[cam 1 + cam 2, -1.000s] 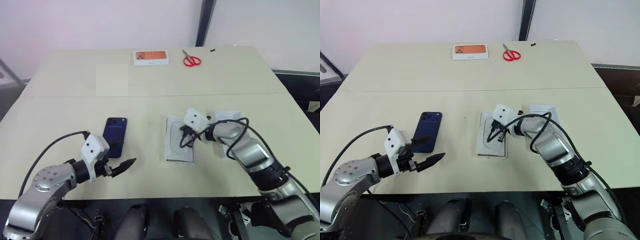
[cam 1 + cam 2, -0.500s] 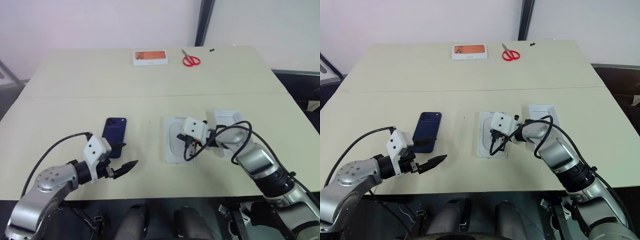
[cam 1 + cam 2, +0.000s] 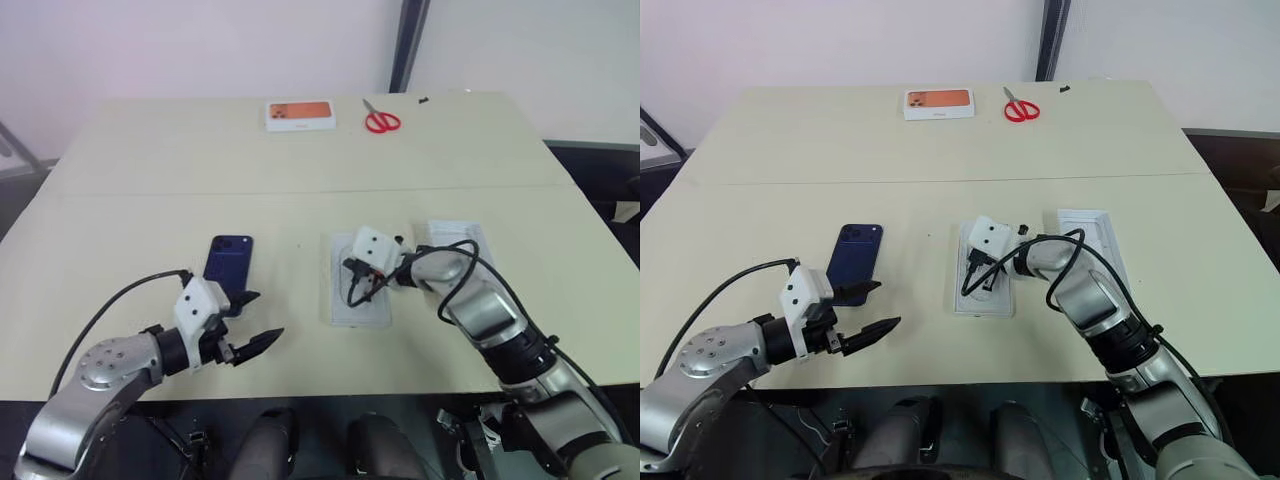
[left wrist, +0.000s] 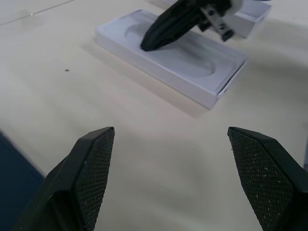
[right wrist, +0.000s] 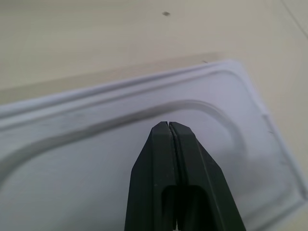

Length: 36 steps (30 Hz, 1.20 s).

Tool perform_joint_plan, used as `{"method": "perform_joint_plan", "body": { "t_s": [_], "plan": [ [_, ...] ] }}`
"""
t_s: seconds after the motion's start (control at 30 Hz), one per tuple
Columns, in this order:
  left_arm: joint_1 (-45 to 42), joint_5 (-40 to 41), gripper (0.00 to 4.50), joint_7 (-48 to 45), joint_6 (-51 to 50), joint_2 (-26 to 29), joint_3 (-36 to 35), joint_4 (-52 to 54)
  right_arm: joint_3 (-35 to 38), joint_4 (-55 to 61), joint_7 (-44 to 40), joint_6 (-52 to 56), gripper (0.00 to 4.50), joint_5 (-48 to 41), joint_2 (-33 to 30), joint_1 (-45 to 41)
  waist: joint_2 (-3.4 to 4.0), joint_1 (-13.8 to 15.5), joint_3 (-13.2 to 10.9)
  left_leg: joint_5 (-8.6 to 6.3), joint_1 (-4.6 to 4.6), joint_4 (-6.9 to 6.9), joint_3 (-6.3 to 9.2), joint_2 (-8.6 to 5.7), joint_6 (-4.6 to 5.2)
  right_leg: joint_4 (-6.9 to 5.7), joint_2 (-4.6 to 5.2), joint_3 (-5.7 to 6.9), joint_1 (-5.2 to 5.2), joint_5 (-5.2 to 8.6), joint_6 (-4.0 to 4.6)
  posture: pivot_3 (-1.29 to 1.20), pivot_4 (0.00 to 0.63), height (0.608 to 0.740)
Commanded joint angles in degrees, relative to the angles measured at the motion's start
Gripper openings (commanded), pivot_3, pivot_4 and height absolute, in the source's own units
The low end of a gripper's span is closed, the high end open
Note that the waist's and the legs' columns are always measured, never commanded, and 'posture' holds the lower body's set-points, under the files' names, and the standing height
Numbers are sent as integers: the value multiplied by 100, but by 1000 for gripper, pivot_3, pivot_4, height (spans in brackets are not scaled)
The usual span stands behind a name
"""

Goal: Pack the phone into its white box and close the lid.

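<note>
The left gripper [image 3: 252,346] hovers low over the table's near edge, jaws spread wide and empty. The phone [image 3: 228,260] lies face down just beyond it, untouched, well apart from any box. At centre sits the flat white insert with an oval outline [image 4: 195,62], apparently resting in a shallow white box part; which part cannot be told. The right gripper [image 5: 168,126] has its jaws pressed together, holding nothing, its tip over the insert's recess. A second white tray [image 3: 462,236] lies just to the right, partly behind the right arm.

Risks, as judged: the closed tip may shove the insert and its box sideways rather than lift it. While the insert stays, the phone has no seat. The cable by the left gripper could drag the phone.
</note>
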<state>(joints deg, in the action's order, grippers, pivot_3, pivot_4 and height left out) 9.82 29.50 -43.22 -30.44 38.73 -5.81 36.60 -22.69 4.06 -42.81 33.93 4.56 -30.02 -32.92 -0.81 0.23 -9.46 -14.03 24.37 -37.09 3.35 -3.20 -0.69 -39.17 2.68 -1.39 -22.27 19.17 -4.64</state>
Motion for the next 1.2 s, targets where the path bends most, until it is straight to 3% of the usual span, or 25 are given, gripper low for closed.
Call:
{"method": "perform_joint_plan", "body": {
  "t_s": [0.03,0.3,0.47,0.57,0.67,0.93,1.03,1.13,1.2],
  "plan": [
    [2,70,3973,27,50,-21,3,188,64,-86,85,-58,30,140,23,-85,1,-2,0,0,0,0,0,0,0,0,0,0,0,0,0,0,150,740],
    [42,35,3973,62,74,-11,-43,140,485,409,-365,-455,30,-365,-156,91,1,1,0,0,1,0,-1,0,0,0,0,0,0,0,0,0,150,740],
    [73,35,3973,102,116,-6,-201,44,987,1305,-1431,-412,30,-1403,-713,592,0,21,0,-1,1,0,0,0,1,1,0,1,2,0,0,0,150,740],
    [81,20,3973,2,155,57,-190,37,1030,1817,-1965,-363,922,-1742,-1232,1041,0,33,0,-3,1,-1,1,0,5,4,1,1,5,0,0,0,150,740],
    [98,-92,3973,-136,222,162,-7,99,915,2173,-2154,-512,2408,-1738,-1585,1474,0,32,0,-3,0,-1,0,1,5,5,1,0,6,0,0,0,150,740],
    [139,-403,3973,-322,468,280,347,105,558,2158,-1848,-828,2408,-1187,-1680,1915,0,33,0,-3,0,-1,0,2,5,5,1,0,5,0,0,0,150,740],
    [185,-413,3973,-392,520,284,386,139,527,2158,-1754,-780,1582,-1154,-1612,1926,0,35,0,-3,0,-2,0,2,5,5,1,0,7,0,0,0,150,740],
    [200,-437,3973,-422,549,303,408,131,494,2154,-1688,-836,47,-1097,-1571,1911,0,35,0,-3,0,-3,0,2,5,5,1,0,7,0,0,0,150,740],
    [227,-467,3973,-419,569,311,400,113,471,2137,-1654,-924,47,-1045,-1540,1887,0,34,0,-3,0,-3,0,2,5,5,1,1,7,0,0,0,150,740]
  ]
}}
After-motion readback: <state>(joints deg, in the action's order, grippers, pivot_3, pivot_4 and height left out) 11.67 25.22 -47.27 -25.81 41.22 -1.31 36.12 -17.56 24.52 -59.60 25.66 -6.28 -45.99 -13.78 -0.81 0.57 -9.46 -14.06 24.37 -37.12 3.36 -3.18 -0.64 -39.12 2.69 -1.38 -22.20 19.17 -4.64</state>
